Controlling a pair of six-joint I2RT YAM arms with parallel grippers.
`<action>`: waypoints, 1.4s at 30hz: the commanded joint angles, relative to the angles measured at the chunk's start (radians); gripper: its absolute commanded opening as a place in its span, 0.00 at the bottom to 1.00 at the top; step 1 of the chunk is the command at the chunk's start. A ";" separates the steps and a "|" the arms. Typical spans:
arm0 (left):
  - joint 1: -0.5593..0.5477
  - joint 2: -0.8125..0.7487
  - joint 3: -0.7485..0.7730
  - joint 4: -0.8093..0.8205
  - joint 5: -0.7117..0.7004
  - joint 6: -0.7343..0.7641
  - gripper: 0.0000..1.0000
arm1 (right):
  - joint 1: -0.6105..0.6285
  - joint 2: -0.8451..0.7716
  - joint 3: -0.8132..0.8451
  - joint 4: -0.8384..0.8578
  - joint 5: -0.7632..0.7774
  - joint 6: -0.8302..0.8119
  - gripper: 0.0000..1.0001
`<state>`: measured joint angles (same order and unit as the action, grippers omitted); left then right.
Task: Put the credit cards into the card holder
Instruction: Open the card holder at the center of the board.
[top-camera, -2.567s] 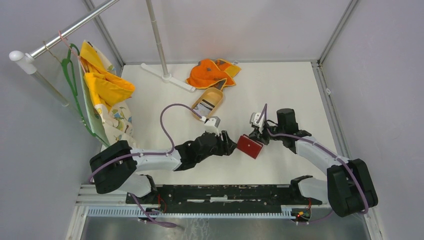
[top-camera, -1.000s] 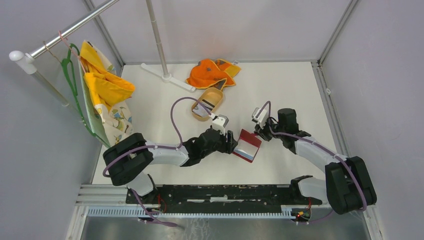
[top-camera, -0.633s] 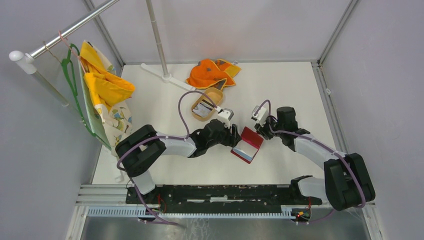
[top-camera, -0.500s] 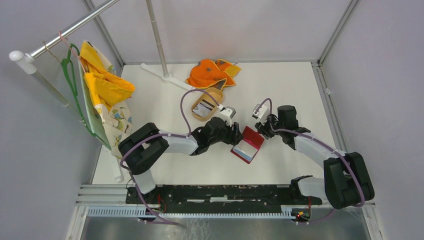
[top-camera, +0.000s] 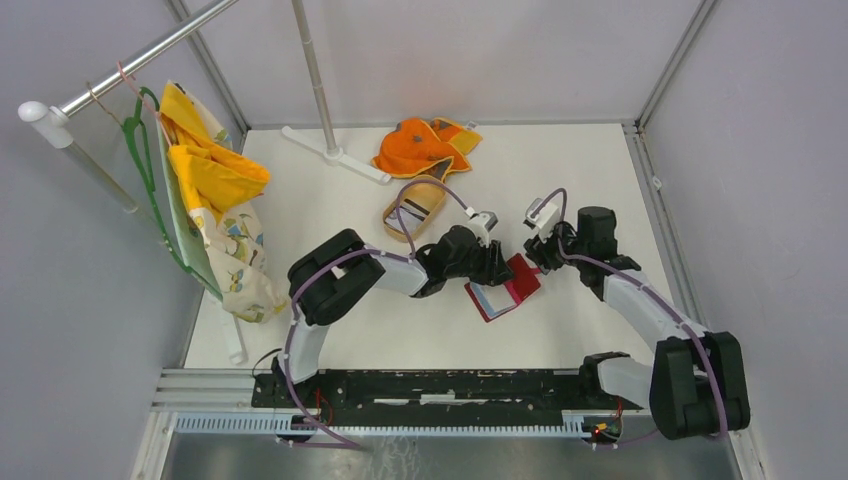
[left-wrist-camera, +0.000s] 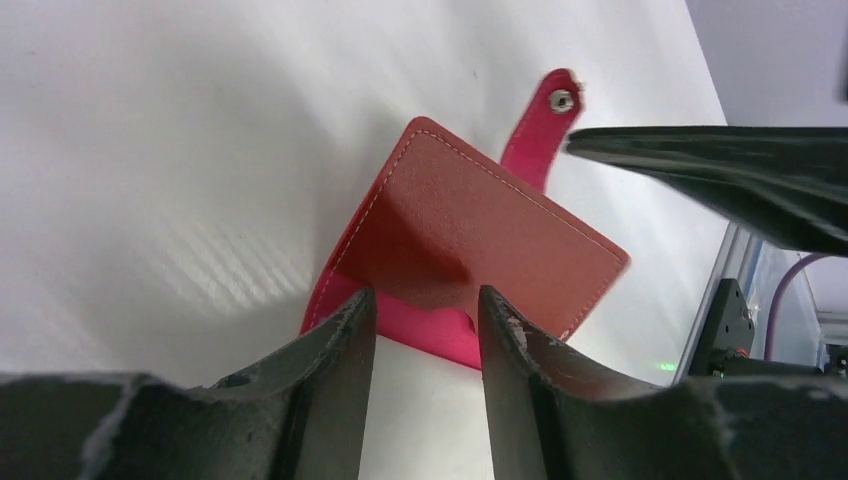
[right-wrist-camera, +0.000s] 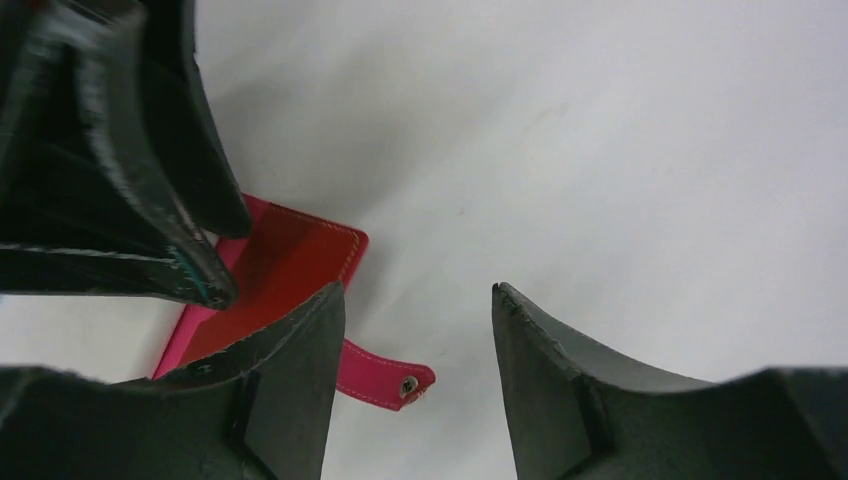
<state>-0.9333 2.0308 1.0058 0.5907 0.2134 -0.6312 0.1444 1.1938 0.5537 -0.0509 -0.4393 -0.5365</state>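
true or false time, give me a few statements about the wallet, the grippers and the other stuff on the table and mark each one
1. The red leather-like folding card holder lies open with its pale inside showing. True.
2. The right gripper is shut on the holder's snap tab. False: its jaws stand apart and the tab is unclamped.
3. Grey and white credit cards lie in the tan oval wooden tray. True.
4. The orange cloth lies inside the tray. False: it lies on the white table, beyond the tray.
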 joint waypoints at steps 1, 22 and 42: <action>-0.002 0.050 0.090 -0.097 -0.024 -0.056 0.49 | -0.038 -0.104 0.039 -0.014 -0.131 -0.044 0.62; 0.035 -0.310 -0.076 -0.040 -0.078 -0.016 0.50 | 0.015 0.242 0.138 -0.282 -0.179 -0.235 0.14; -0.097 -0.453 -0.422 0.087 -0.192 -0.209 0.32 | 0.029 0.283 0.150 -0.308 -0.181 -0.239 0.19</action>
<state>-1.0271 1.5482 0.5545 0.6113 0.0574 -0.7963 0.1703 1.4654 0.6788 -0.3641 -0.6502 -0.7830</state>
